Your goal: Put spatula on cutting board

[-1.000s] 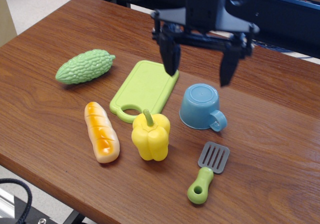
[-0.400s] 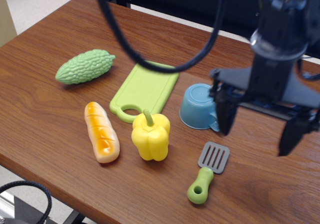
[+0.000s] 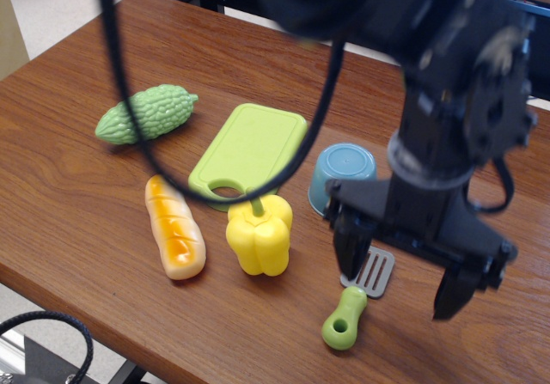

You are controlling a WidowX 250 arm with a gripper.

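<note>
The spatula (image 3: pixel 348 311) lies on the wooden table near the front edge, its lime-green handle toward me and its grey slotted head (image 3: pixel 378 271) partly behind my left finger. The light-green cutting board (image 3: pixel 253 148) lies flat further back and to the left, with its handle hole at the near end. My gripper (image 3: pixel 402 268) is open, fingers pointing down. It hangs just above the table, over and slightly right of the spatula's head. Nothing is between the fingers.
A blue cup (image 3: pixel 342 173) stands between the board and the gripper. A yellow bell pepper (image 3: pixel 259 234) sits just in front of the board. A bread loaf (image 3: pixel 174 227) lies left of it, a bumpy green gourd (image 3: pixel 148 113) at far left. A black cable (image 3: pixel 137 135) hangs across the view.
My gripper has moved from above the board's far end toward the front right and come down over the spatula's head. It stayed open. The objects have not moved.
</note>
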